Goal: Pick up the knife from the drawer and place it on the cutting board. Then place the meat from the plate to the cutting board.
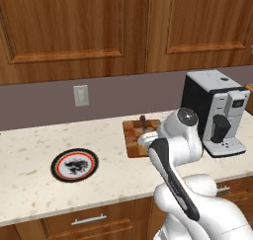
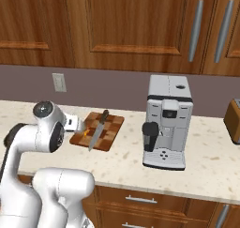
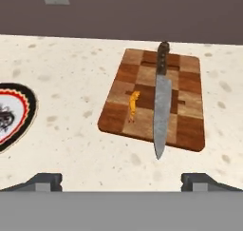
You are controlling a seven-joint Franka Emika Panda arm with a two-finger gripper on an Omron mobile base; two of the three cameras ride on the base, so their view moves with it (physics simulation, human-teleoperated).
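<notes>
left base view: the plate [image 1: 74, 165] sits alone on the table [image 1: 29, 150], with bare room around it. the cutting board [image 1: 134, 135] is near the back edge.

right base view: the knife [image 2: 98, 129] lies on the board, its tip past the front edge.

hand view: the meat [image 3: 134, 105] lies on the board beside the knife. the jaws are wide open, holding nothing.

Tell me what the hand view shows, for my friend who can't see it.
A checkered wooden cutting board lies on a speckled counter, with a long knife and a small orange piece of meat on it. A black-and-red-rimmed plate sits left, and the open claw hovers nearby.
</notes>
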